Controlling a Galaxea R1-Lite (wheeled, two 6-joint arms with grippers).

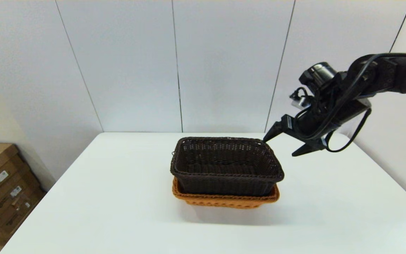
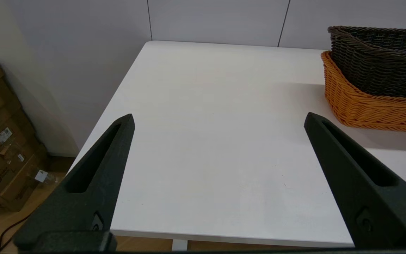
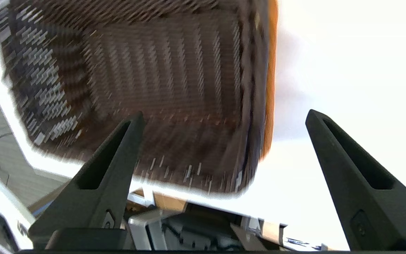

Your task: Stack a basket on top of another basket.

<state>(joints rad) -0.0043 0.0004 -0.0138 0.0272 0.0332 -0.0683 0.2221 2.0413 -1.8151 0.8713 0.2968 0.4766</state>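
Left end effector (image 2: 219, 118), spread wide and empty, waits off the desk's (image 1: 83, 197) left near edge. Mid-desk, the dark basket (image 1: 226, 165) sits nested in the orange basket (image 1: 224, 200). Right end effector (image 1: 283, 141), wide open, empty, hovers at its far right corner; a careless move could clip the rim and skew the stack

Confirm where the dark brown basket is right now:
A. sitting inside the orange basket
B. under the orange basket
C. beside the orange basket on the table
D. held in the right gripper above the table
A: the dark brown basket rests nested in the orange basket, and the right gripper is open, holding nothing.
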